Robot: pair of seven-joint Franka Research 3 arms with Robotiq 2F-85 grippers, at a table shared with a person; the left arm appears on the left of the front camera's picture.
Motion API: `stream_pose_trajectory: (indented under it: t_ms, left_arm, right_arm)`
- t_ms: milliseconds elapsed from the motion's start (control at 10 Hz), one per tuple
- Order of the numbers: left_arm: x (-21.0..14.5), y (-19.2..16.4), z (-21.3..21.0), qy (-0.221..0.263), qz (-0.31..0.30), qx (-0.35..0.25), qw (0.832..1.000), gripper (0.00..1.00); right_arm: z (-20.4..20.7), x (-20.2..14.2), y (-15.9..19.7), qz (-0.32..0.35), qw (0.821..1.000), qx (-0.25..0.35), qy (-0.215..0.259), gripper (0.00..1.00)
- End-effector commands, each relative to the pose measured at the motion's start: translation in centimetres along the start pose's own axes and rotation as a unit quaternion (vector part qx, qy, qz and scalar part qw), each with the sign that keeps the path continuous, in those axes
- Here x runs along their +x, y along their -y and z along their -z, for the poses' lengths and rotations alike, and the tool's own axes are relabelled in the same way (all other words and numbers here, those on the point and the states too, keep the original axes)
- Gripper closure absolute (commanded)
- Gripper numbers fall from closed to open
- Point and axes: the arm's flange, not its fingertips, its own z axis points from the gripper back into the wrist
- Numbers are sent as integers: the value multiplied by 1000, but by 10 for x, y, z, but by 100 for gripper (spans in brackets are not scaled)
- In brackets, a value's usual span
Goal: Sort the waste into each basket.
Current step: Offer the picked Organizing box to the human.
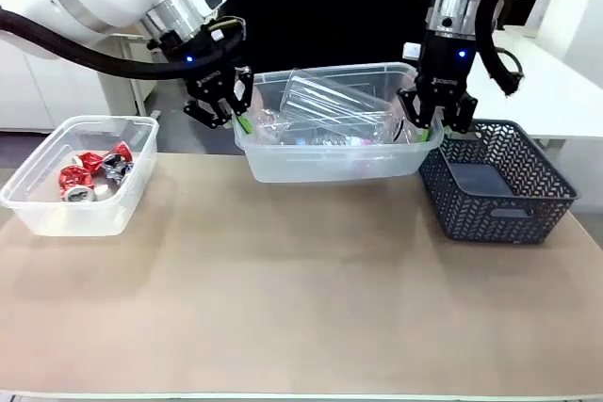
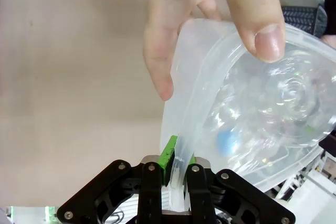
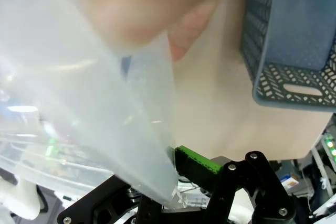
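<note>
A clear tub (image 1: 330, 159) full of see-through plastic bottles (image 1: 325, 101) hangs over the table's far edge between both arms. My left gripper (image 1: 226, 108) is shut on the rim of its left end, and my right gripper (image 1: 435, 121) is shut on the right end. In the left wrist view the green pads (image 2: 169, 155) pinch the rolled rim (image 2: 199, 103) while a person's hand (image 2: 210, 19) grips the same end. A hand (image 3: 142, 9) also holds the tub wall (image 3: 79, 119) above my right gripper (image 3: 176, 177). A second clear tub (image 1: 38, 209) at the left holds crushed red and silver cans (image 1: 94, 174).
A dark grey mesh basket (image 1: 495, 195) stands empty on the table at the right, close under my right gripper, and it appears in the right wrist view as the basket (image 3: 283, 35). A person in black stands behind the lifted tub. The near half of the tan table (image 1: 301, 308) is bare.
</note>
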Motion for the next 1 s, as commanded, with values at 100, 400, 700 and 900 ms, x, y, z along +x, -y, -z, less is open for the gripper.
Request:
stream_pose_trajectory:
  t_ms: [100,400,700,900]
  left_arm:
    - [-9,-2,-7,15,-37,-38,998,94]
    - [-3,-8,3,3,-11,2,1000,94]
    - [-3,-8,3,3,-11,2,1000,94]
    - [-3,-8,3,3,-11,2,1000,94]
  right_arm:
    - [11,3,-11,-3,999,36,-29,92]
    - [7,3,-3,2,1000,15,-15,92]
    - [7,3,-3,2,1000,15,-15,92]
    - [7,3,-3,2,1000,15,-15,92]
